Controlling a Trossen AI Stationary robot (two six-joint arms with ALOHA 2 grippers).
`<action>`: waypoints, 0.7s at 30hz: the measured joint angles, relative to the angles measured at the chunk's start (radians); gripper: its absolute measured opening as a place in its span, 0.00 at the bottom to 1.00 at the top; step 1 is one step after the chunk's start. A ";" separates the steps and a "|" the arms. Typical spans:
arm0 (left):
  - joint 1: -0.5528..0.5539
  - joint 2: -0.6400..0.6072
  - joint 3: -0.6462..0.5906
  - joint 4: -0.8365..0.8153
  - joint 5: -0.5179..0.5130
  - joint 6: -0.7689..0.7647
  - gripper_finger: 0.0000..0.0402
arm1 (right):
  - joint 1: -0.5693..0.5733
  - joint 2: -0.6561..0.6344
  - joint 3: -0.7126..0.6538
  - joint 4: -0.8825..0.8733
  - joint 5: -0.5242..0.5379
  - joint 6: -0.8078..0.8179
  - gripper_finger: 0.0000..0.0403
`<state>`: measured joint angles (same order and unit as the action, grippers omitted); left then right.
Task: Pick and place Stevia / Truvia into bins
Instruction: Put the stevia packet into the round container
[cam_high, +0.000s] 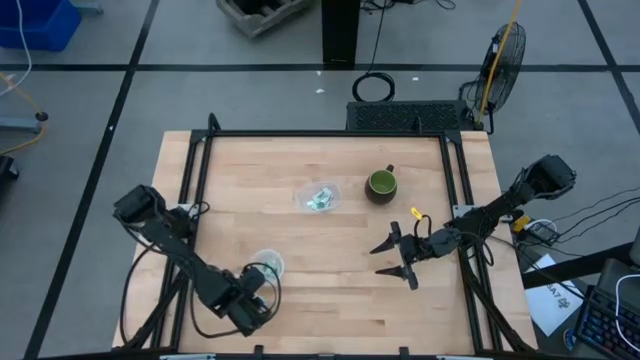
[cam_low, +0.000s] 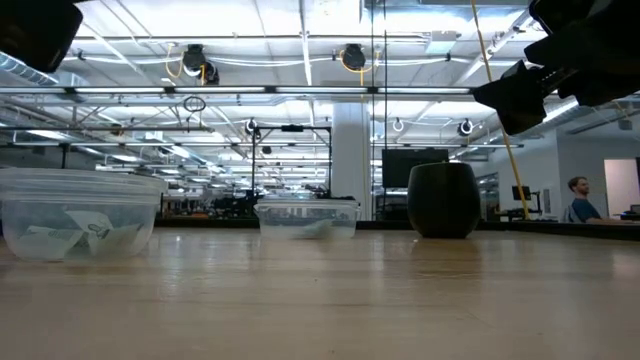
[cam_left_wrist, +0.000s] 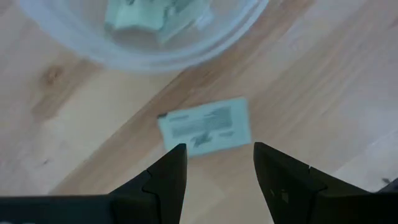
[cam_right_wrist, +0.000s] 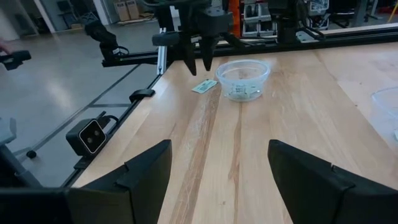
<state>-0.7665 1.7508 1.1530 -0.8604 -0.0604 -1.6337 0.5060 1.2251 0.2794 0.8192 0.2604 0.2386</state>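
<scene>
A: Left gripper (cam_left_wrist: 214, 163)?
B: Fingers apart, hovering over one Stevia sachet (cam_left_wrist: 205, 126) on the table (cam_left_wrist: 311, 81), just short of the round bin (cam_left_wrist: 155, 43) holding other sachets.
A: Right gripper (cam_high: 397, 257)?
B: Spread wide, waiting well apart.

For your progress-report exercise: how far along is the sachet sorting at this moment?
Done: sachets already lie in the round bin and in the rounded-square bin. In hand: the left end effector, fingers open, hovers over one loose sachet lying flat on the table beside the round bin; it is not yet gripped. Left: grasping and binning that sachet. The right end effector waits open and empty near the mug.
</scene>
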 joint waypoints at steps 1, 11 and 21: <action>0.000 0.000 0.000 0.009 -0.023 0.000 0.48 | 0.000 0.000 0.000 0.000 0.000 0.000 0.64; -0.002 0.019 0.000 0.052 -0.029 0.030 0.50 | 0.000 0.000 0.000 0.000 0.000 0.000 0.64; -0.001 0.088 0.000 0.052 0.019 0.042 0.70 | 0.000 0.000 0.000 -0.001 0.002 -0.006 0.64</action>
<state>-0.7674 1.8390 1.1530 -0.8085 -0.0413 -1.5914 0.5060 1.2251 0.2794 0.8180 0.2625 0.2329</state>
